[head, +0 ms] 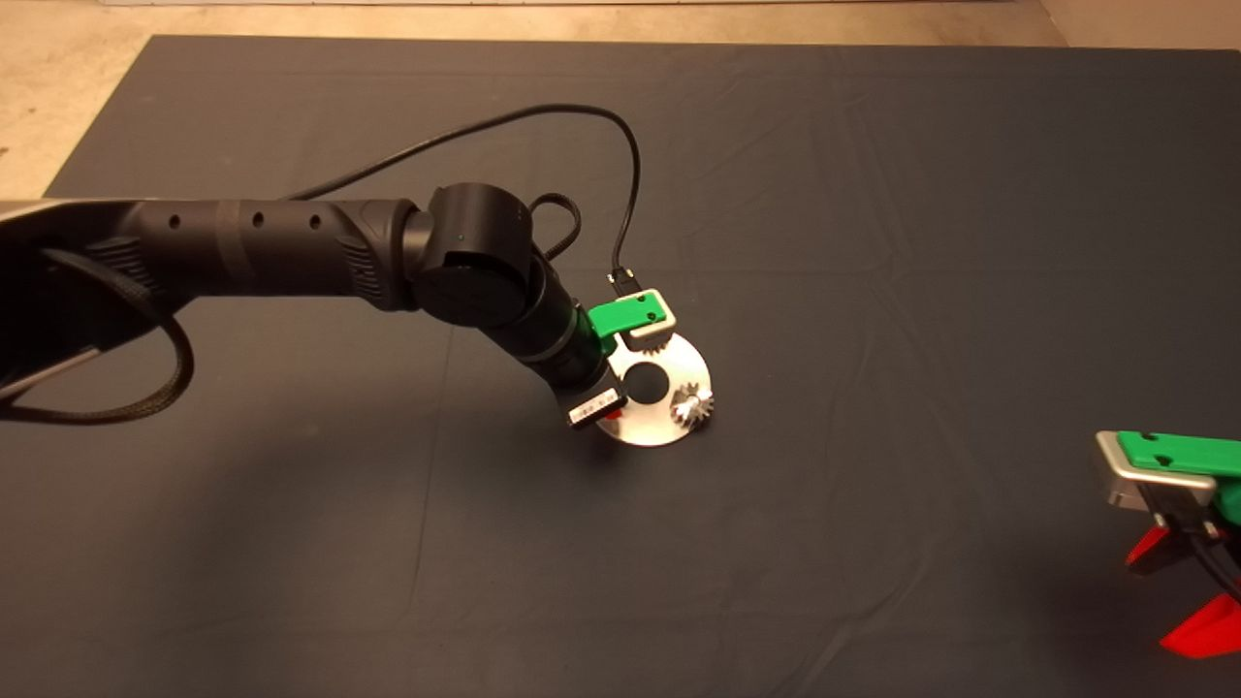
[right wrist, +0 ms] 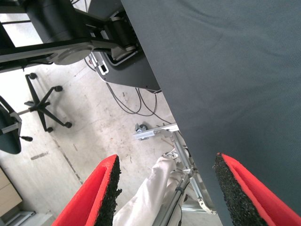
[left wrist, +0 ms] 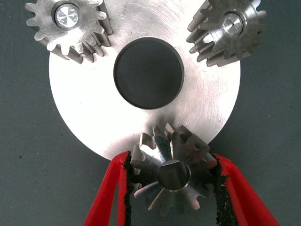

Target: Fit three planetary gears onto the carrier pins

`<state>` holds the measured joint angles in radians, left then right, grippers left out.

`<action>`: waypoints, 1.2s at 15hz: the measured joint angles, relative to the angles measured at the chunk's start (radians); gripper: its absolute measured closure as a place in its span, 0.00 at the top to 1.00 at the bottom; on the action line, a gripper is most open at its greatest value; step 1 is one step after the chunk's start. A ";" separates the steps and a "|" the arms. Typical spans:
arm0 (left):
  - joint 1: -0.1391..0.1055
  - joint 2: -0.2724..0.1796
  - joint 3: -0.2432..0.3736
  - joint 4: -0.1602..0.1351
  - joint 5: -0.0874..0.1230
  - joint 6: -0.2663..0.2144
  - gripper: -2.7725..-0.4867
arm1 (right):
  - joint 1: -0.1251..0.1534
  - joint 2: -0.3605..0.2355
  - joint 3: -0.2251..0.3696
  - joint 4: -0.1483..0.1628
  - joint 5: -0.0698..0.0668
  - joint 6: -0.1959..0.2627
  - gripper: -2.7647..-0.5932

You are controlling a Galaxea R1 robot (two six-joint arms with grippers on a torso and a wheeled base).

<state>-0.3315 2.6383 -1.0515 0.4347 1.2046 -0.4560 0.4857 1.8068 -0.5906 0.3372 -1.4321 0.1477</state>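
Observation:
The silver disc (left wrist: 94, 99) with a central hole lies on the dark mat; it also shows in the head view (head: 679, 373). Two planetary gears (left wrist: 70, 26) (left wrist: 228, 30) sit on carrier pins, whose tops (left wrist: 67, 16) (left wrist: 231, 23) show in the bores. My left gripper (left wrist: 173, 188) is shut on the third planetary gear (left wrist: 171, 165), which is tilted at the disc's near edge, no pin end showing in its bore. In the head view the left gripper (head: 613, 412) hangs over the disc, next to one seated gear (head: 691, 405). My right gripper (head: 1178, 596) is parked open at the lower right.
A black cable (head: 635, 174) loops above the left wrist. The right wrist view shows the right gripper (right wrist: 164, 188) past the mat's edge (right wrist: 160, 94), over a floor with a chair base (right wrist: 44, 106) and cables.

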 joint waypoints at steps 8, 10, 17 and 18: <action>0.010 -0.001 0.000 -0.001 -0.039 -0.006 0.16 | 0.000 0.000 0.000 0.000 0.000 0.000 0.41; 0.010 -0.001 0.000 -0.001 -0.039 -0.006 0.16 | 0.000 0.000 0.000 0.000 0.000 0.000 0.41; 0.010 -0.001 0.000 -0.001 -0.040 -0.006 0.16 | 0.000 0.000 0.000 0.000 0.000 0.000 0.41; 0.011 -0.003 0.000 -0.001 -0.041 -0.006 0.16 | 0.000 0.000 0.000 0.000 0.000 0.000 0.41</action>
<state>-0.3209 2.6353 -1.0511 0.4334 1.1636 -0.4617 0.4857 1.8064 -0.5902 0.3372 -1.4321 0.1477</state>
